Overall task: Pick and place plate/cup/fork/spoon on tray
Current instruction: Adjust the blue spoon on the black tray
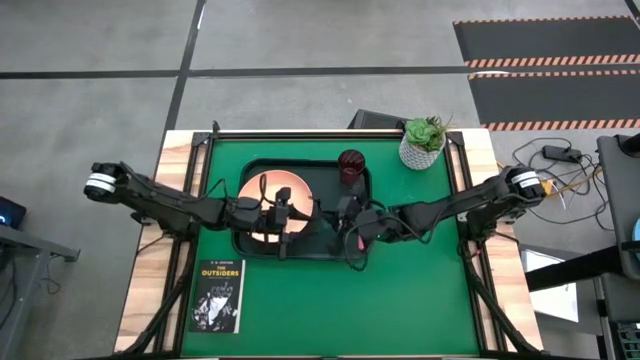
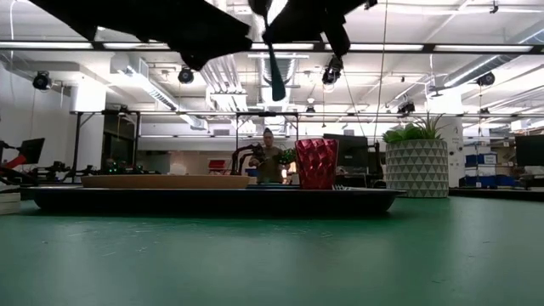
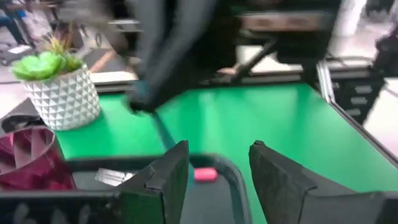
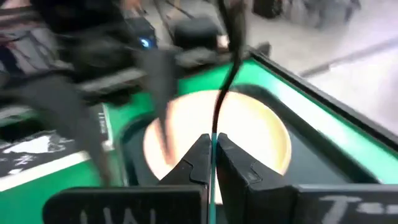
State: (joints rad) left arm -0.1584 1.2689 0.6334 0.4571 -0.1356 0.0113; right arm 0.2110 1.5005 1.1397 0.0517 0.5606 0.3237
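holding plate (image 1: 276,196), cup (image 1: 351,165), fork (image 3: 205,174) — the tray (image 1: 236,242).

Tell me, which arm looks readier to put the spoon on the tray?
The right. Its gripper is shut on the spoon, which hangs over the tray near the plate. The left gripper is also over the tray, but it is open and empty.
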